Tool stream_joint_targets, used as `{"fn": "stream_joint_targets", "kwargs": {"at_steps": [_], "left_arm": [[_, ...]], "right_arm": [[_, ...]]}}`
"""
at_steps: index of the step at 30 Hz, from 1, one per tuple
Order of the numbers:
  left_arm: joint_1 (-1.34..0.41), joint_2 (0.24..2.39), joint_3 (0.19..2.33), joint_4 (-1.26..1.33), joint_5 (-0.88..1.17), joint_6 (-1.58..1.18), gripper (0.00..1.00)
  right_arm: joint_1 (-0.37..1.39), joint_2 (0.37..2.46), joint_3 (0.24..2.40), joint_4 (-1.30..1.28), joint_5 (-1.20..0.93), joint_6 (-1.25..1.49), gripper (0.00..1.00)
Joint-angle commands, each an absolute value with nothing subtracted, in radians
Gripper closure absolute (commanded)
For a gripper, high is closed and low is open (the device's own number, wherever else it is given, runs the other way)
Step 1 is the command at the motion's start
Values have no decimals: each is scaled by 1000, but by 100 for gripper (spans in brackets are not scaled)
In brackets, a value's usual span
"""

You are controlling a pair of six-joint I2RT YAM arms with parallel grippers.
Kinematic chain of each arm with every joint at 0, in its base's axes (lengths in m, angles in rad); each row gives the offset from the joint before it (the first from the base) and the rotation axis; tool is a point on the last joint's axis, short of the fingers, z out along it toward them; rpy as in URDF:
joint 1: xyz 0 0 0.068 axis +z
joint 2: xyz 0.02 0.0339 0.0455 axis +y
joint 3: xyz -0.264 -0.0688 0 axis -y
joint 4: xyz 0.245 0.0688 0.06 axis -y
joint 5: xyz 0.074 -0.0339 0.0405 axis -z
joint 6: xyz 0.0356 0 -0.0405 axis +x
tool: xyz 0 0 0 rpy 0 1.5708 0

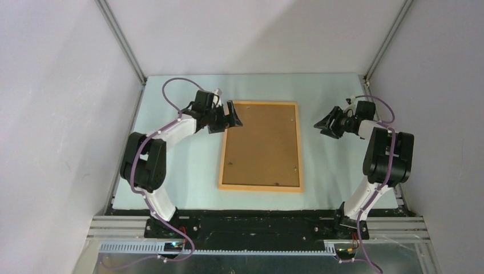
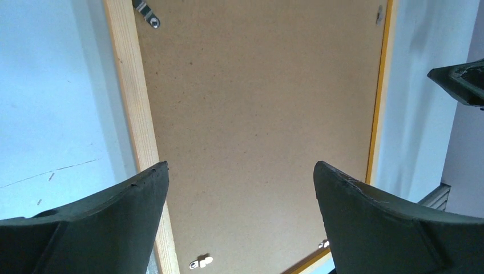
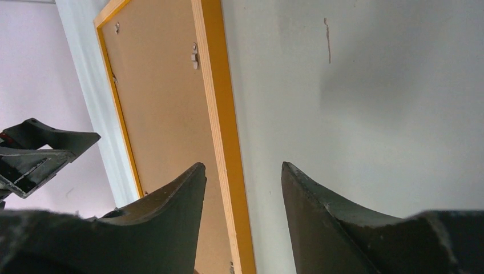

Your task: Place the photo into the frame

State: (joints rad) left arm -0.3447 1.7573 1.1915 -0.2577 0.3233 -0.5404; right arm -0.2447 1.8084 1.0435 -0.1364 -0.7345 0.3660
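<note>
Left claw (image 1: pixel 233 116) gapes empty over the far-left corner of the frame (image 1: pixel 224 154), right claw (image 1: pixel 322 123) part-open, empty, to its right; flat on the counter (image 1: pixel 188 171), backing board (image 1: pixel 262 142) up, it seems stiff, light, fragile-paned, best gripped by a wooden rail; photo unseen.

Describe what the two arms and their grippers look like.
Both the left arm and right arm have white links, bulky black joints and a looping purple cable. The left gripper and right gripper carry dark, wedge-shaped fingers.

Plain pale walls (image 1: pixel 51 85) and aluminium corner posts (image 1: pixel 121 40) enclose a pale green table (image 1: pixel 194 171).
</note>
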Motion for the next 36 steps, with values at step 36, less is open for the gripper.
{"fn": "stream_joint_targets", "kwargs": {"at_steps": [36], "left_arm": [[-304,1862,1296,-342,192,-244,25]], "right_arm": [[32,1745,1072,-182,-506,135,40]]}}
